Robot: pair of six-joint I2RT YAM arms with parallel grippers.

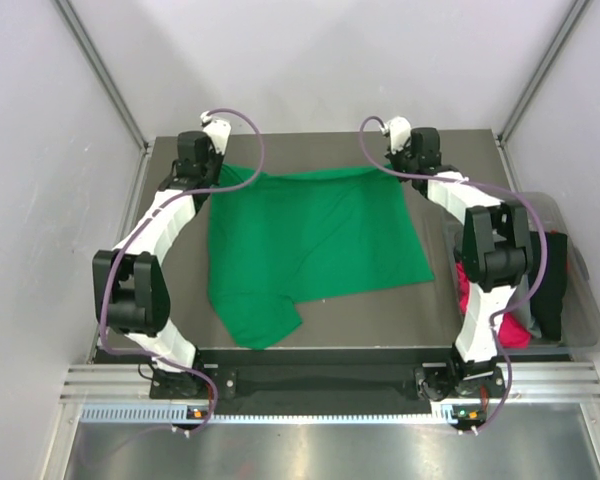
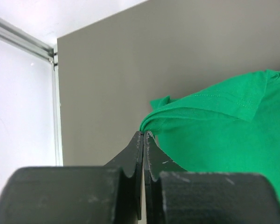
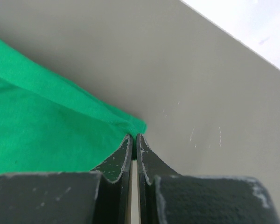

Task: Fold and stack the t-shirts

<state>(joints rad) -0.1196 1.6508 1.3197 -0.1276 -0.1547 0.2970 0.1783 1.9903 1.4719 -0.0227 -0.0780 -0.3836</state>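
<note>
A bright green t-shirt (image 1: 310,245) lies spread across the middle of the table, one sleeve hanging out toward the front left. My left gripper (image 1: 217,172) is shut on the shirt's far left corner, and the green fabric (image 2: 224,135) bunches at its tips (image 2: 143,133). At the far right corner my right gripper (image 1: 392,166) is shut on the cloth too, with the green t-shirt (image 3: 46,121) pinched between the tips (image 3: 134,136). More t-shirts, magenta-pink (image 1: 470,295) and black (image 1: 550,285), sit in a bin on the right.
A clear plastic bin (image 1: 580,300) stands at the table's right edge behind my right arm. The grey table (image 1: 310,150) runs back to a white wall, with metal frame posts (image 1: 105,75) at the far corners.
</note>
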